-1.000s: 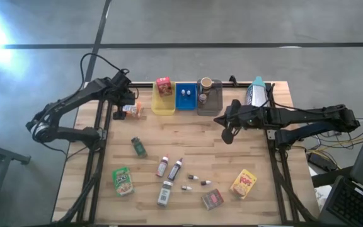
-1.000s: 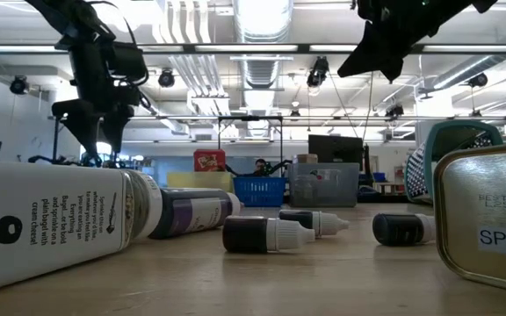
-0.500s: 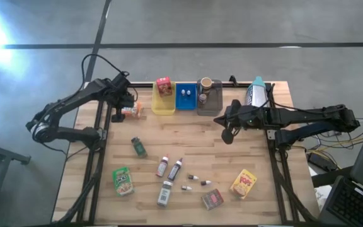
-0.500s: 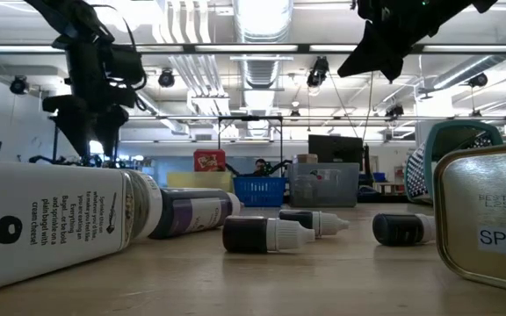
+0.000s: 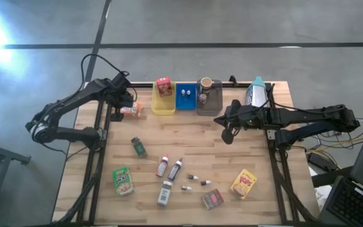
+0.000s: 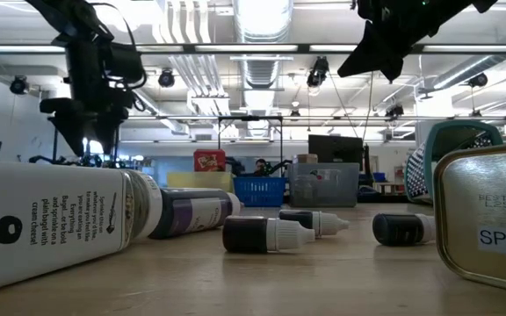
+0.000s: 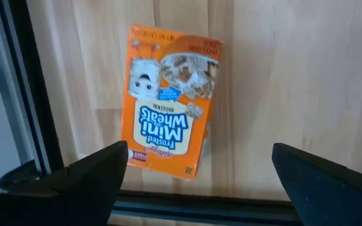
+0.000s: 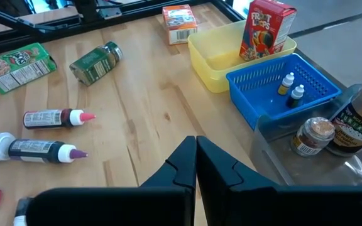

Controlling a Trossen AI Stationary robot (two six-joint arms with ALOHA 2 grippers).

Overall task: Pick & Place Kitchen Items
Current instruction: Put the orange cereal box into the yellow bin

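Left pincer (image 5: 127, 101) held released above the orange Frosted Mini Wheats box (image 7: 169, 100); right pincer (image 8: 195, 164) clenched on nothing.

The Frosted Mini Wheats box is seen lying flat on the wooden desk (image 5: 194, 142) directly under the left pincer, between its spread fingers and untouched by them, near the desk's edge. Just beyond that pincer a yellow tray (image 5: 163, 104) is found with a red Froot Loops box (image 5: 164, 85) standing in it. The right pincer is held above bare desk, in front of the grey tray (image 5: 210, 101); a blue basket (image 8: 285, 94) with two small dropper vials (image 8: 292, 89) is seen past its tips. Farther off, a green spice jar (image 8: 96, 63), two slim dark bottles (image 8: 46, 135) and a green snack box (image 8: 14, 66) are lying on the desk.
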